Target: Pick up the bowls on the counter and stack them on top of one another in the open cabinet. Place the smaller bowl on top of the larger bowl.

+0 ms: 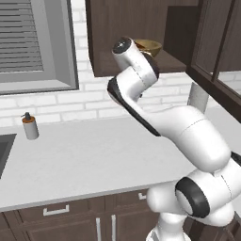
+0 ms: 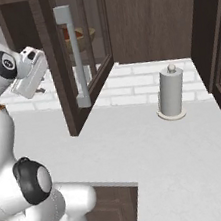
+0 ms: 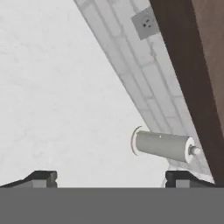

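The gripper (image 3: 111, 178) is spread wide and holds nothing. It points down at the white counter (image 3: 57, 87), near the paper towel roll (image 3: 162, 146). The big tan wooden bowl (image 1: 149, 47) sits on the shelf of the open cabinet (image 1: 115, 37), and something dark red seems to rest in it, likely the small bowl (image 2: 66, 32). The stacking looks done. Next, the arm should just pull away without bumping the cabinet door (image 2: 80, 51).
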### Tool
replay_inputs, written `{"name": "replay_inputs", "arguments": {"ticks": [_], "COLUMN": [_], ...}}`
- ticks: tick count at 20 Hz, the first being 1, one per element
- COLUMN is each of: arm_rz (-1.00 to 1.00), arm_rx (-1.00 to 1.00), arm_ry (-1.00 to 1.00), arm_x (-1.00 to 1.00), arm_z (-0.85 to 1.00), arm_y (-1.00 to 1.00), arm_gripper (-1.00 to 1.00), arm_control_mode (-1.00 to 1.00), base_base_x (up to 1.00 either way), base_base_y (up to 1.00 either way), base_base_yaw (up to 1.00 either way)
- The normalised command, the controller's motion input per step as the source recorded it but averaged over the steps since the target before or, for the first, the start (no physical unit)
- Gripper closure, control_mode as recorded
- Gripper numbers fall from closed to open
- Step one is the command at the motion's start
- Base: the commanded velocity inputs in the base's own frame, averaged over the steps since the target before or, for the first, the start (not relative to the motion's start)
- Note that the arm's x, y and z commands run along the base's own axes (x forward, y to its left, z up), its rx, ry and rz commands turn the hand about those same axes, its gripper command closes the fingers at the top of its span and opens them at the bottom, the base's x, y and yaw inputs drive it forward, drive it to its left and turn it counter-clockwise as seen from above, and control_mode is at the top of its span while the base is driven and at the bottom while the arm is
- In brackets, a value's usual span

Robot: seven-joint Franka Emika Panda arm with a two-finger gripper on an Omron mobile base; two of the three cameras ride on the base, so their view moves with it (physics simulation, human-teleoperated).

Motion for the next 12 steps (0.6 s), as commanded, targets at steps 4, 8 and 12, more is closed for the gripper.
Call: {"name": "replay_inputs", "arguments": {"ticks": [4,8,12], "arm_rz": [0.00,0.00,-0.01], "arm_rx": [0.07,0.37,0.19], "arm_ry": [-0.04,-0.50,-0.54], "arm_x": [-1.00,-1.00,-0.75], "arm_z": [-1.00,-0.57,0.25], "arm_y": [-0.81,-1.00,-0.56], "arm_gripper": [-1.00,-1.00,-1.00], "arm_control_mode": [-1.00,-1.00,-1.00], "base_base_x": [0.00,0.00,0.00], "base_base_y": [0.00,0.00,0.00], "base_base_yaw": [0.00,0.00,0.00]}}
